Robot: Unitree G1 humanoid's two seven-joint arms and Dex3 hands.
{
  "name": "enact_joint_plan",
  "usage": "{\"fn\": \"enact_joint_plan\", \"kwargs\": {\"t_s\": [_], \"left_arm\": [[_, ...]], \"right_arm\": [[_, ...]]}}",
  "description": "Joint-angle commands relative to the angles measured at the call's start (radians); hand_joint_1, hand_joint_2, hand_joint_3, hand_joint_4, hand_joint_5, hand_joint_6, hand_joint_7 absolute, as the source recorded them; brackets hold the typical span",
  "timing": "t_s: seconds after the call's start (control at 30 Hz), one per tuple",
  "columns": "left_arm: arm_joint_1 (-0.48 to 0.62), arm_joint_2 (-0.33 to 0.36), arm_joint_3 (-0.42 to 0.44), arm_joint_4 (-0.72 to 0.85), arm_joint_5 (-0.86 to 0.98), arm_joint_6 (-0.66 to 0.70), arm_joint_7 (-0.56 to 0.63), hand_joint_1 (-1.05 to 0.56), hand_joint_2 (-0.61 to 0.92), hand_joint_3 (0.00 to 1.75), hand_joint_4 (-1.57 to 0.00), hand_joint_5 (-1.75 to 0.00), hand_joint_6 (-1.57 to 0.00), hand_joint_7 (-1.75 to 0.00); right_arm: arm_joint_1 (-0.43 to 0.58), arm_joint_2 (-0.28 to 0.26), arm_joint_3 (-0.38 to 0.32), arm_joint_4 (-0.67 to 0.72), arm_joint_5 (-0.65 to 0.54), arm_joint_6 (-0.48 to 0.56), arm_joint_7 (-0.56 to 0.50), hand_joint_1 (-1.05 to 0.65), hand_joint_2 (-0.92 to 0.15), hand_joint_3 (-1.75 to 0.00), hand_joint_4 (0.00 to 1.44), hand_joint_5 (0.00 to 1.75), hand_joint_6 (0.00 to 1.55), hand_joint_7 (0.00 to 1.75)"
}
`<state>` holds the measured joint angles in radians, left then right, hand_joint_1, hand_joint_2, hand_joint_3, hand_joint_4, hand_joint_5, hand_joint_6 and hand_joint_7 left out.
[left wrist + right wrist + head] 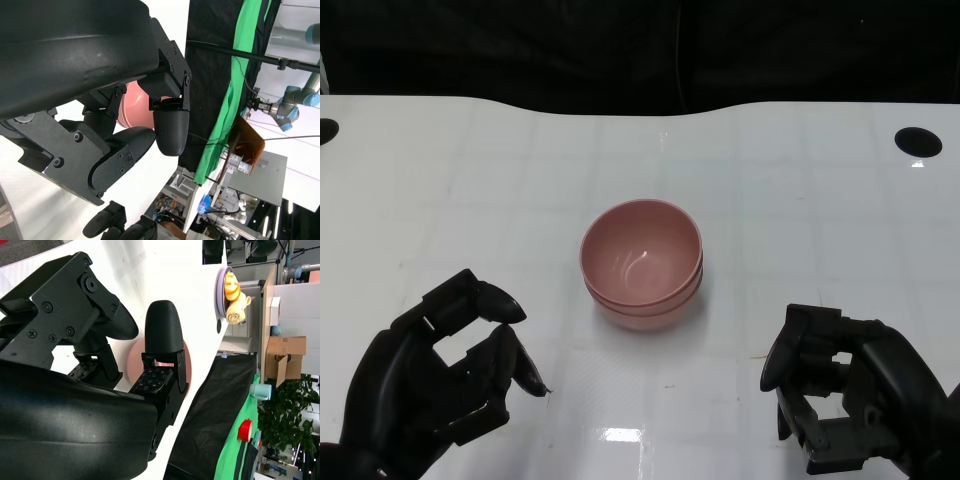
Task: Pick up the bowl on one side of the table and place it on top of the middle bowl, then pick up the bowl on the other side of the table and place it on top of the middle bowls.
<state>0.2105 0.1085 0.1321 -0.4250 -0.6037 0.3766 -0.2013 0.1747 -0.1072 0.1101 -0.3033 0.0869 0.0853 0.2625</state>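
I can read no writing or brand on anything here. From the head view, I see the pink bowls [642, 263] nested in one stack at the middle of the white desk [800, 200]. My left hand [435, 375] sits near the desk's front edge, left of the stack and well apart from it, fingers [505, 305] curled loosely around nothing. My right hand [850, 390] is on the other side, also apart from the bowls, fingers [785, 355] bent inward and holding nothing. Both wrist views show pink bowl beyond the fingers, not touching them.
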Motion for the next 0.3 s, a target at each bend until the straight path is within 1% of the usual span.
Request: {"fn": "enact_joint_plan", "kwargs": {"t_s": [0.03, 0.3], "left_arm": [[-0.009, 0.005, 0.011, 0.011, 0.004, -0.005, -0.008, -0.15, 0.45, 1.26, -0.76, -1.75, -0.69, -1.59], [-0.016, 0.008, 0.015, 0.025, 0.013, -0.013, -0.011, -0.14, 0.45, 1.27, -0.77, -1.75, -0.69, -1.59]], "right_arm": [[-0.009, -0.011, -0.013, 0.005, 0.004, -0.011, 0.000, -0.07, -0.37, -1.41, 0.85, 1.59, 0.81, 1.35], [-0.017, -0.006, -0.011, 0.016, 0.004, -0.011, -0.003, -0.06, -0.37, -1.40, 0.85, 1.59, 0.81, 1.35]]}}
